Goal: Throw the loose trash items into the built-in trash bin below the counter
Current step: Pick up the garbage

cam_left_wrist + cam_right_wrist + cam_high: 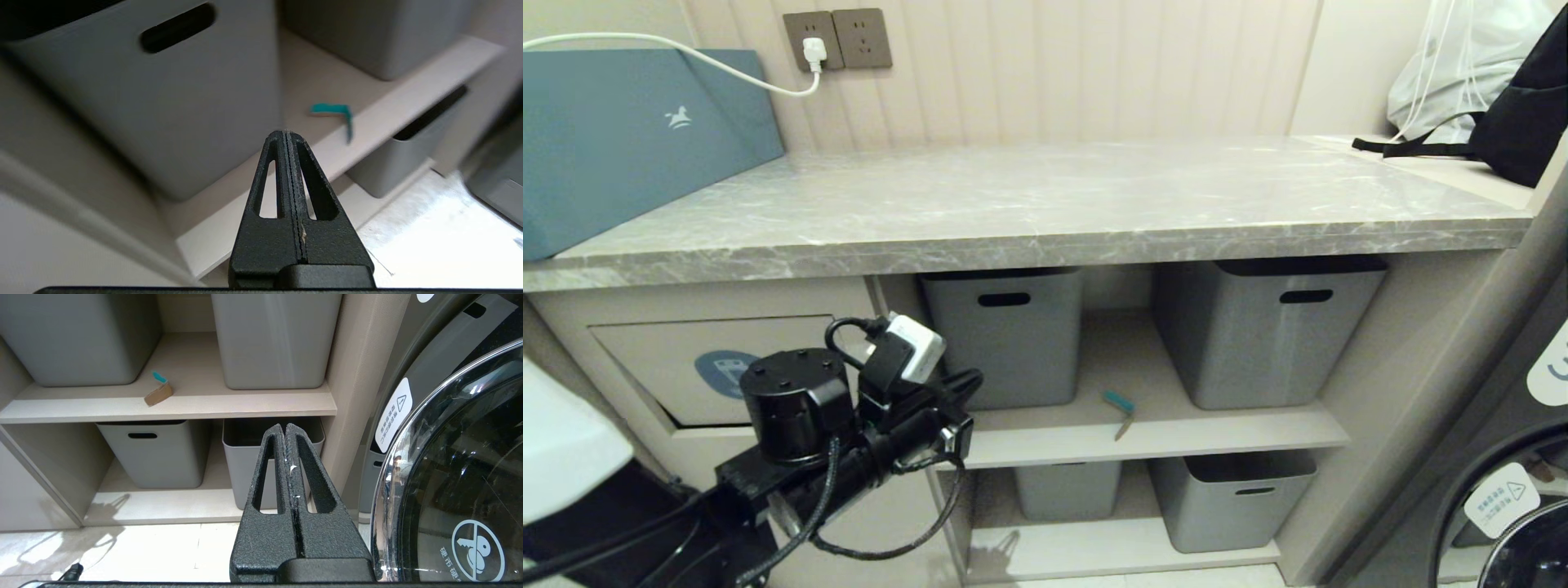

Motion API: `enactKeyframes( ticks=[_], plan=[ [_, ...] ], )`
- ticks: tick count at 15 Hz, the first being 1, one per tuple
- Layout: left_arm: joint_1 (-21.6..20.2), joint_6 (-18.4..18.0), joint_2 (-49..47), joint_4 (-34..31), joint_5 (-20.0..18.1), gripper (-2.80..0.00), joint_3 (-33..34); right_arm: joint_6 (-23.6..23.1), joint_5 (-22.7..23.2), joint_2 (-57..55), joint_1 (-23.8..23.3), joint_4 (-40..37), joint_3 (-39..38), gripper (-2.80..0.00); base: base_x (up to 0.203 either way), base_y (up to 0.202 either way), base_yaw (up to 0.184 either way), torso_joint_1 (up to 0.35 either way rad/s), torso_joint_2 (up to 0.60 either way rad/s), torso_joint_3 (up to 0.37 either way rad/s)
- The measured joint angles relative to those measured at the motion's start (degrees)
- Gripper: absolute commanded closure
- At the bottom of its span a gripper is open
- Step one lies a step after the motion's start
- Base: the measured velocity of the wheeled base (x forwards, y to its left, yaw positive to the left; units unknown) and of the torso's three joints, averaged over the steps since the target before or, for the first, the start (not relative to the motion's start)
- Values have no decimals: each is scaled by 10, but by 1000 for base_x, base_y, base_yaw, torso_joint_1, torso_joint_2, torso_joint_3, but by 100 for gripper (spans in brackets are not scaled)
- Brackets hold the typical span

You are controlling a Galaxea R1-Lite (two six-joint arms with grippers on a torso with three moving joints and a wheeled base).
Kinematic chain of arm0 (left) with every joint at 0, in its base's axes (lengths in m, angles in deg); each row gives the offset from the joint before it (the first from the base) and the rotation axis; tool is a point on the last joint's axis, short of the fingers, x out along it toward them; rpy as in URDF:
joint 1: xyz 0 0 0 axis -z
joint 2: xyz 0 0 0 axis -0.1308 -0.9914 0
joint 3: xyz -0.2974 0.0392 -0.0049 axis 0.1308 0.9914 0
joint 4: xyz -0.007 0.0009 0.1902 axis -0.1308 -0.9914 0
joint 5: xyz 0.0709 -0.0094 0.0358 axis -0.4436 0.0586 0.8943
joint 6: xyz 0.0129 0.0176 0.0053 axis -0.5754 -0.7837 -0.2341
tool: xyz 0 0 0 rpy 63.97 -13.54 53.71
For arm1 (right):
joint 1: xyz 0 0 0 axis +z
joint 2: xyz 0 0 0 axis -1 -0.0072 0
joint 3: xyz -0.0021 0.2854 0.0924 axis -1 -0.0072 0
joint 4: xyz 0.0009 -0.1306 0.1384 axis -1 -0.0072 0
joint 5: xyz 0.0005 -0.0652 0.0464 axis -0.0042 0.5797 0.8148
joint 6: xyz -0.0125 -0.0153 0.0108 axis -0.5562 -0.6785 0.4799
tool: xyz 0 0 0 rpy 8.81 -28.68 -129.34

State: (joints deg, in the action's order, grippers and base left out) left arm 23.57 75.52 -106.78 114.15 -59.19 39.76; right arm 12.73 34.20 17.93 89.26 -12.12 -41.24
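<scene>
Left tool (287, 134) is sitting with fingers pressed together, pinching nothing, in front of the open shelving below the table (1045, 204). In the head view the left arm is showing low on the left, wrist in front of the cabinet front, right beside the built-in trash bin (698, 367) with its blue oval sticker; flap is looking shut.

Right tool (286, 430) is also pressed together and empty, hanging low near the washing machine (461, 465) and facing the shelves.

Only one scrap is showing: a brown strip with teal edge (1121, 411), lying on the upper shelf (1176, 433) near its front edge, in the gap between the two upper grey tubs (1013, 335), touching neither. Two more grey tubs are sitting on the lower shelf.

On the table: a teal box (629, 139) far left, a black bag (1519, 122) far right.
</scene>
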Motion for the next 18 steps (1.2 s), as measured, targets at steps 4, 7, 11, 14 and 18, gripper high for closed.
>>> enactKeyframes(
  ticks=[4,7,11,14,18],
  plan=[
    [-15,2,21,0,51,0,8,0,0,0,0,0,0,0,0,0,0,0,0,0],
    [-54,-4,79,-2,61,0,38,0,0,0,0,0,0,0,0,0,0,0,0,0],
    [-132,-15,189,-7,58,0,92,0,0,0,0,0,0,0,0,0,0,0,0,0],
    [-180,-16,304,-43,28,0,163,0,0,0,0,0,0,0,0,0,0,0,0,0],
    [-221,-1,561,-206,-5,0,233,0,0,0,0,0,0,0,0,0,0,0,0,0]
  ],
)
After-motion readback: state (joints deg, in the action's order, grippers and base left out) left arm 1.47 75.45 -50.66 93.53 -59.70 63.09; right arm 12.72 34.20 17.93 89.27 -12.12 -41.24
